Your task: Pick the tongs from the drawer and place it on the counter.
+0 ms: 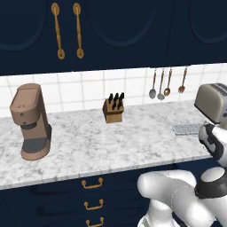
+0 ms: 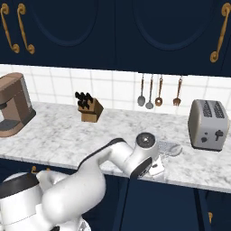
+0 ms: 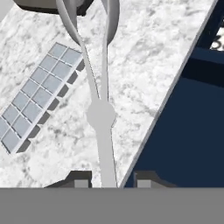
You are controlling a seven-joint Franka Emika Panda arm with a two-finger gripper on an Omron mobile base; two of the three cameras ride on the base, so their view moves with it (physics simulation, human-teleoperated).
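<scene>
Your gripper is open around the tongs, the two dark fingertips clear of the flat handle end on either side. In the hand view you see the tongs running away from the fingers as one pale silver strip. It widens into a round disc partway along, then splits into two thin arms that spread apart and curve outward toward the top of that view. The metal looks matte, light grey, with darker shading along the curved arms; their tips are cut off by the frame, so you cannot make out their shape.

The tongs are over the counter, right by its near edge, with the dark blue cabinet front falling away beside them. Whether they touch the stone you cannot tell. Just beside the arms lies a flat grey grid tray on the marble, and past the tips a grey toaster stands.

In the right base view your hand sits at the near edge of the counter, left of the toaster. Further left stand a knife block and a brown coffee machine.
</scene>
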